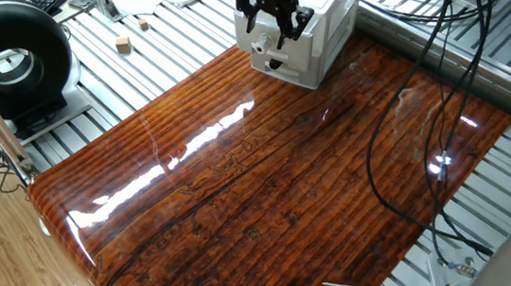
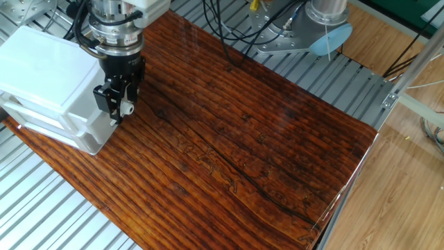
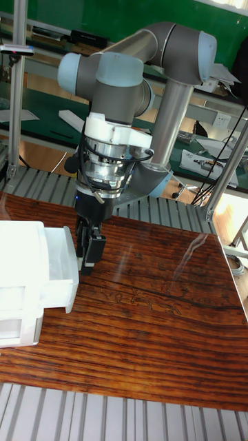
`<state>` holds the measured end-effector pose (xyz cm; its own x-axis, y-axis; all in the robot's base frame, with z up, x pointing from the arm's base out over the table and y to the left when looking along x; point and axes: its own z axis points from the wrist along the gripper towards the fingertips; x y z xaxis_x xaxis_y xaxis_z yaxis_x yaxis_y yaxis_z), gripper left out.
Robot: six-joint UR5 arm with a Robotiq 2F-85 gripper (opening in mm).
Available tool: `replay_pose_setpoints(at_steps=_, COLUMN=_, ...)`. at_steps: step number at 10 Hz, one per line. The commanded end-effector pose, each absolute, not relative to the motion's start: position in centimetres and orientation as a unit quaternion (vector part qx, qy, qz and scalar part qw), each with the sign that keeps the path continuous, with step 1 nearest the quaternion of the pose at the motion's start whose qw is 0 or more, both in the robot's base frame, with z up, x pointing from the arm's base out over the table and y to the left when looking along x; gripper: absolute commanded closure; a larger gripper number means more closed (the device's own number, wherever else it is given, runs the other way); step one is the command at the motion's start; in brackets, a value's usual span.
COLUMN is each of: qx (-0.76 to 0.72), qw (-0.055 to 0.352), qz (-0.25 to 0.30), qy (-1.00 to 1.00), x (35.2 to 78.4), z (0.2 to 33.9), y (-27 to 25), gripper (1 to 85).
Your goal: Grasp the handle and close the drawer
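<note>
A small white cabinet (image 2: 48, 76) stands at the edge of the wooden tabletop (image 1: 269, 180). Its upper drawer (image 3: 58, 265) sticks out a little from the cabinet body in the tall fixed view. The handle (image 2: 127, 107), a small white knob, shows between the black fingers of my gripper (image 2: 119, 104). The gripper (image 1: 272, 29) comes down from above right in front of the drawer front and is open around the handle. The lower drawer's black knob (image 1: 273, 63) shows just below it. In the tall fixed view the gripper (image 3: 88, 253) hides the handle.
A black round device (image 1: 4, 60) and a small wooden block (image 1: 122, 45) lie off the board to the left. Black cables (image 1: 422, 97) hang over its right side. The arm's base (image 2: 305, 28) sits behind the board on a ribbed metal table (image 1: 169, 47).
</note>
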<state>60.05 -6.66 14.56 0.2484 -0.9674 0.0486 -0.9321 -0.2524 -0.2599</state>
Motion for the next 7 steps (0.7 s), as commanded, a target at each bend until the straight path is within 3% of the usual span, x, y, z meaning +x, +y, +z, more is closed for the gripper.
replay_pose_setpoints(at_steps=1, qx=-0.78, qw=0.099, qz=-0.098, qy=0.61, x=60.37, z=14.15, y=-6.37, gripper=27.3)
replay_pose_setpoints(at_steps=7, qx=-0.777, qw=0.101, qz=-0.096, qy=0.614, x=60.32, z=14.25, y=-6.41, gripper=36.0)
